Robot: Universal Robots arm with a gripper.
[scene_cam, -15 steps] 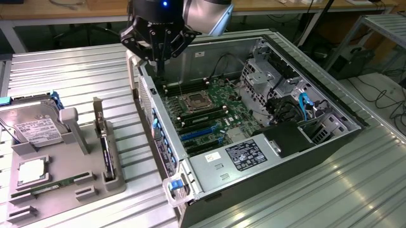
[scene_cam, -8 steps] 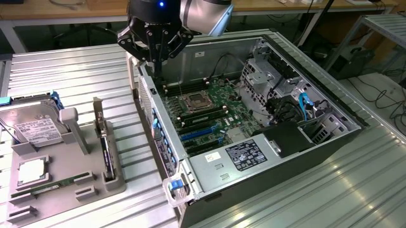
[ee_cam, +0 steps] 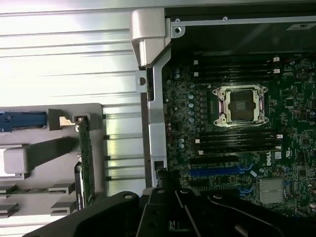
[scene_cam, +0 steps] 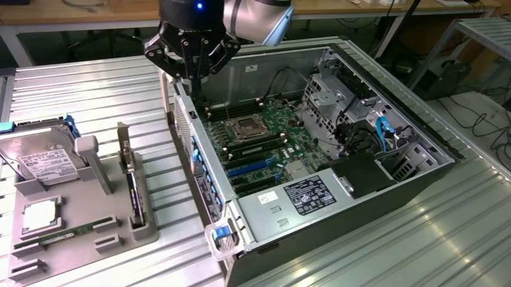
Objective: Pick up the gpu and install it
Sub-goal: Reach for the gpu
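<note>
Only legible txt: "DELL" on motherboard [ee_cam: 232, 148]; other labels unreadable.

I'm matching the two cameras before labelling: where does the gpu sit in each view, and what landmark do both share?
Exterior view: the gpu stands on edge in the gray holder, on the exterior view's left of the open computer case.
Wrist view: the gpu stands on edge in the gray holder, outside the computer case wall.
Shared landmark: the CPU socket.
</note>
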